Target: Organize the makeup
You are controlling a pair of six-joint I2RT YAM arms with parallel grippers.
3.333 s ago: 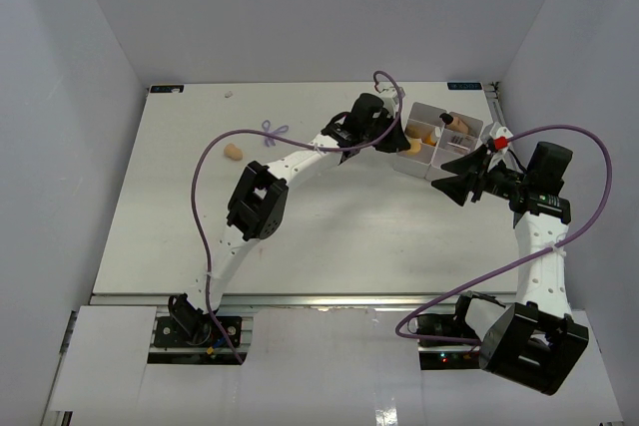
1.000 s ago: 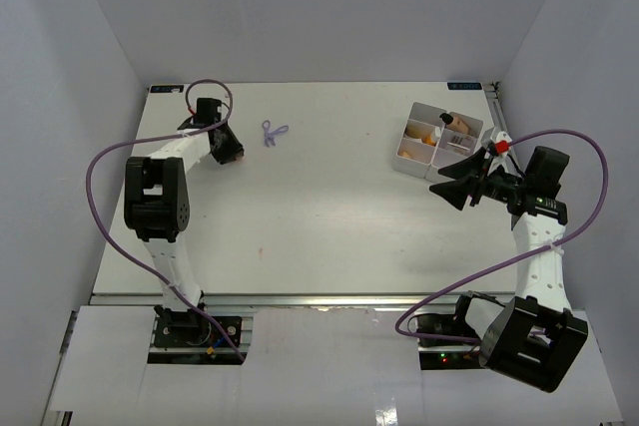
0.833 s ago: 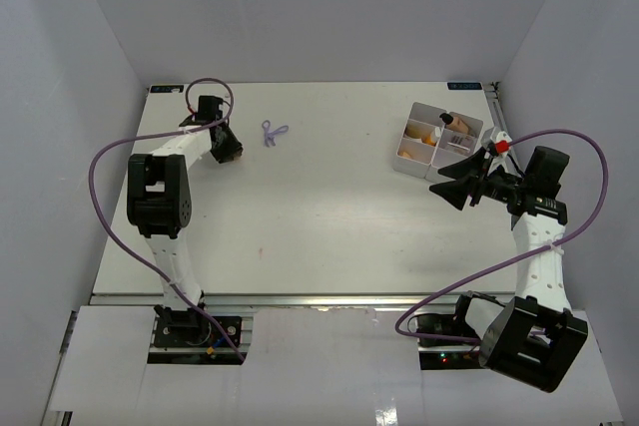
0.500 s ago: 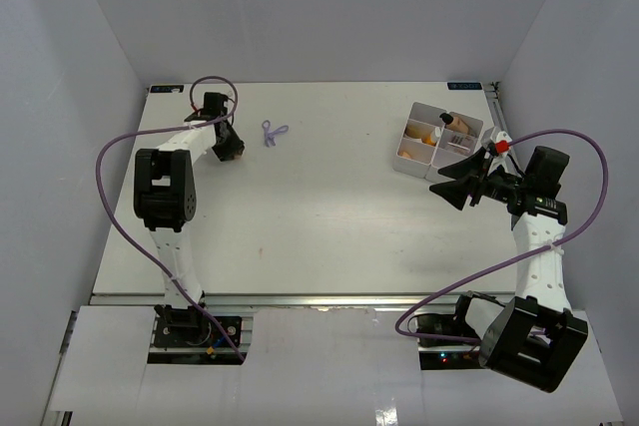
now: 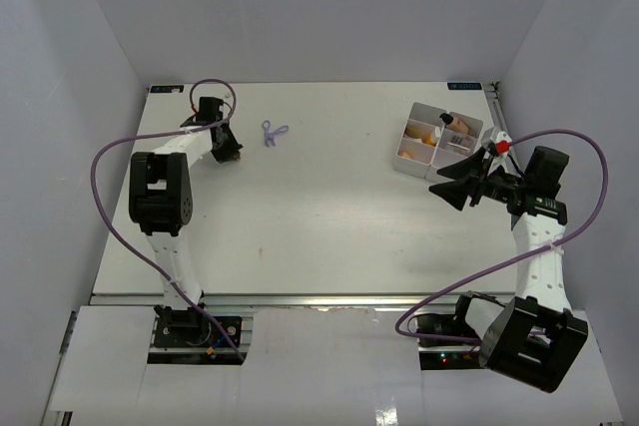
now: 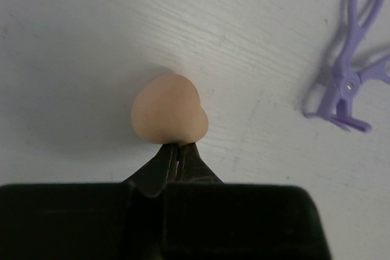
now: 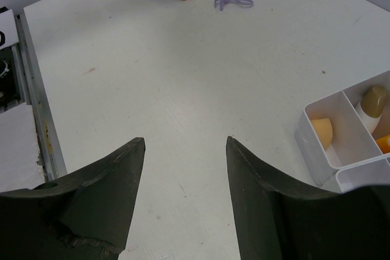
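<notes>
White tabletop [image 5: 319, 226] fills the space between plain grey walls [image 5: 300, 7]. Near its far left corner lies a beige egg-shaped sponge [image 6: 169, 117], and the left gripper [image 6: 178, 148] is down at it. The two black fingers are pressed fully together, and their joined tips touch the near edge of the sponge. Whether they pinch any of the foam cannot be told. A purple looped plastic tool [image 6: 350, 77] lies flat on the table near the sponge, to its right and apart from it.

At the far right stands a white plastic tray with compartments [image 7: 315, 147]. One compartment holds a second beige sponge [image 7: 323, 132]. The one beside it holds a white bottle with a tan-brown cap [image 7: 372, 105], and an orange item [image 7: 384, 144] shows at the picture's edge. The right gripper [image 7: 184, 144] hangs above the table just in front of the tray, its fingers spread wide with nothing between them.
</notes>
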